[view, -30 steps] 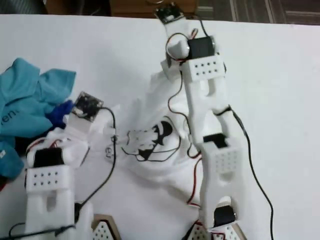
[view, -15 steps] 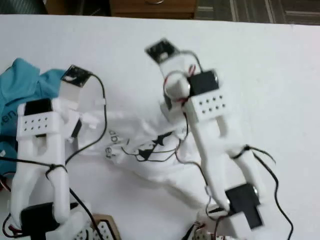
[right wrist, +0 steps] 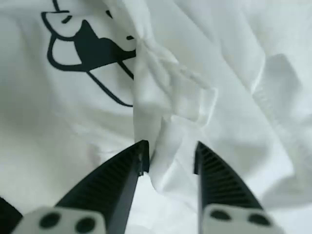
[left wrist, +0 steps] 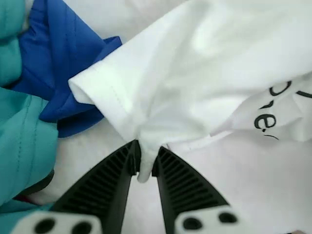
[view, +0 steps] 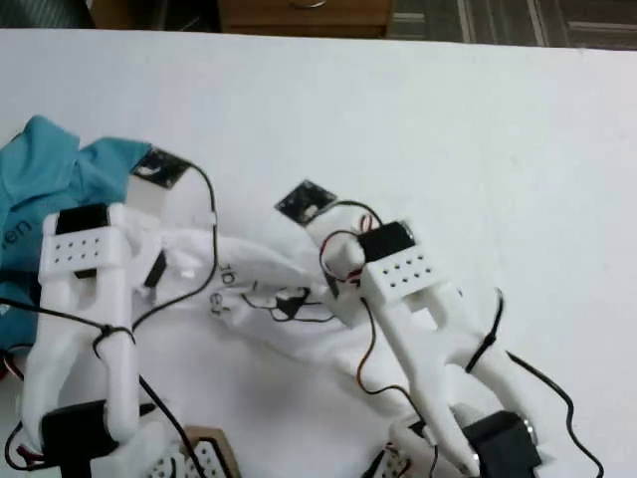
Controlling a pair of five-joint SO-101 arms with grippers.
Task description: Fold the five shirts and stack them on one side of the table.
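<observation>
A white shirt (view: 261, 267) with a black print is being held crumpled on the near middle of the white table (view: 498, 129), between the two arms. One thin fold of it, beside a hemmed sleeve, is being pinched by the left gripper (left wrist: 145, 160); the black jaws are being kept almost together, with only the cloth between them. This gripper is being held at the shirt's left end.

A thicker, bunched fold is being straddled by the open right gripper (right wrist: 169, 152), at the shirt's right side, just right of the print. Here the jaws are being kept apart, with no cloth being pressed between them.

The sleeve is being shown in the left wrist view lying against a blue shirt (left wrist: 58, 58), part of which is being covered by the white cloth. A teal shirt (view: 50, 194) is being left in a heap at the left edge of the table, touching the blue one and just beside the left arm.
</observation>
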